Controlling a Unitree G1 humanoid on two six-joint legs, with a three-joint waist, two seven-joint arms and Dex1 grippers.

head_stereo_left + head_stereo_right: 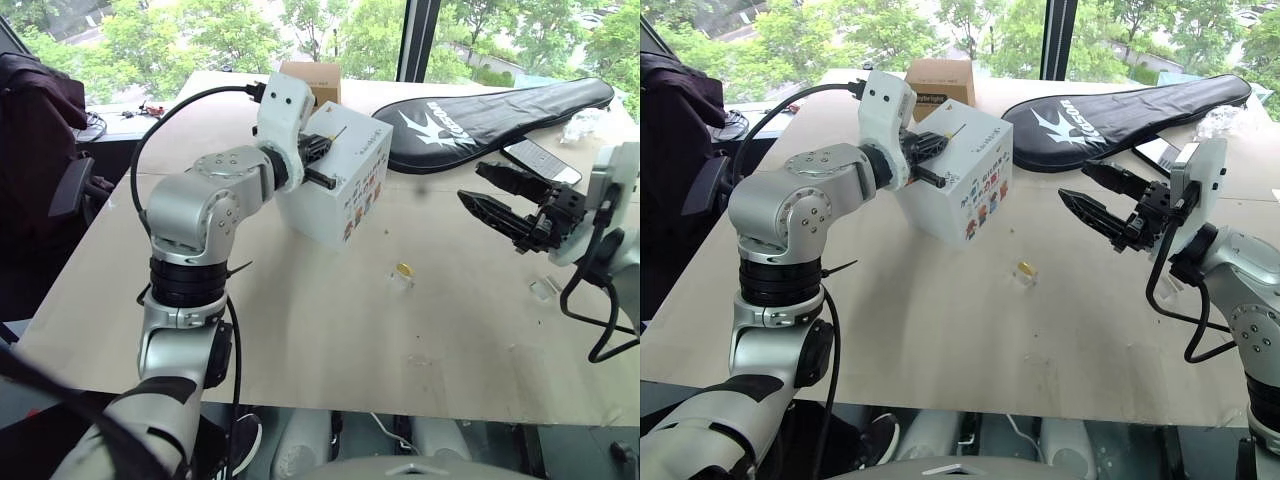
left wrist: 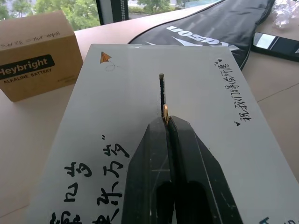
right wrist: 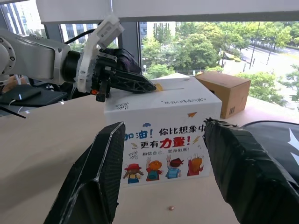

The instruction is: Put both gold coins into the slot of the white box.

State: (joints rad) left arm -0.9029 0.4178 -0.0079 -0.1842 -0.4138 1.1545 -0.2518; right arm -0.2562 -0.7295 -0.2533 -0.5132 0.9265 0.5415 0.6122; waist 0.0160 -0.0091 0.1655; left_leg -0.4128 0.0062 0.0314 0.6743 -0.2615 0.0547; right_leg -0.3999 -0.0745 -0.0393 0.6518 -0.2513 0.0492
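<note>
The white box [image 1: 345,195] stands at the middle back of the table, with black handwriting on top and cartoon figures on its side. My left gripper [image 2: 167,121] is shut on a gold coin [image 2: 165,113], held on edge over the top face at the near end of the thin dark slot [image 2: 161,91]. The other gold coin [image 1: 403,269] sits in a small clear plastic holder on the table in front of the box, to its right. My right gripper [image 1: 472,183] hovers open and empty above the table to the right of the box, pointing toward it.
A brown cardboard battery box [image 1: 310,78] sits just behind the white box. A black racket bag [image 1: 495,118] and a phone [image 1: 541,160] lie at the back right. Small clear plastic pieces [image 1: 545,288] rest near the right arm. A dark chair [image 1: 40,140] stands off the left edge.
</note>
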